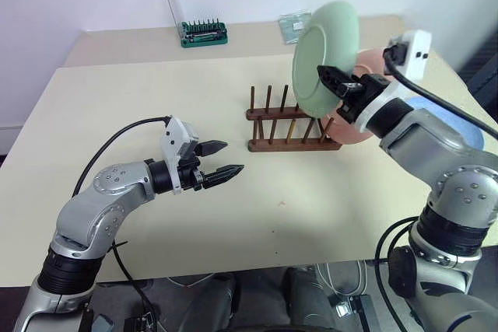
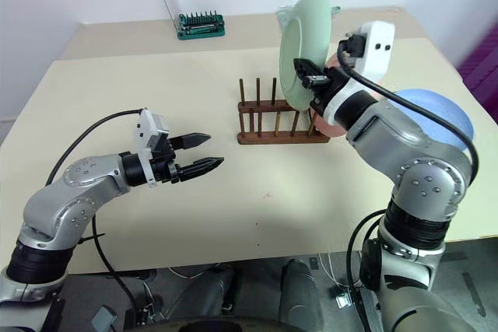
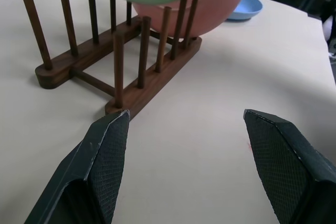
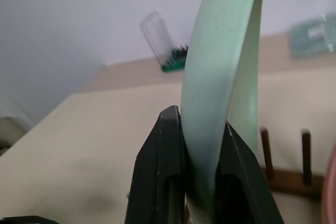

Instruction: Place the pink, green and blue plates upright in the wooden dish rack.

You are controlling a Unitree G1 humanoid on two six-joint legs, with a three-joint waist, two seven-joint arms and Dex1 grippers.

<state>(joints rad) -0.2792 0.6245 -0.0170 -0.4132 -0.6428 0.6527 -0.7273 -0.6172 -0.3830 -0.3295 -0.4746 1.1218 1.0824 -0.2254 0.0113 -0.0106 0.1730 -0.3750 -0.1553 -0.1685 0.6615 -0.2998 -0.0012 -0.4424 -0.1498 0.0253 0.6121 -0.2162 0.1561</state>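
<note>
Above the wooden dish rack (image 1: 294, 124), right gripper (image 1: 336, 82) clamping upright green plate (image 1: 323, 56); left gripper (image 1: 220, 159) level, wide apart.

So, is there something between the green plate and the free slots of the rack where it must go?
Nothing visible blocks it. The right gripper holds the green plate upright above the wooden dish rack. The pink plate already stands at one end; the slots beside it are free.

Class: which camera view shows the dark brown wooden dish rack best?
The left wrist view: the dark brown wooden dish rack sits close, both peg rows distinct. The eye views show it small on the table; the right wrist view catches only a few pegs.
</note>
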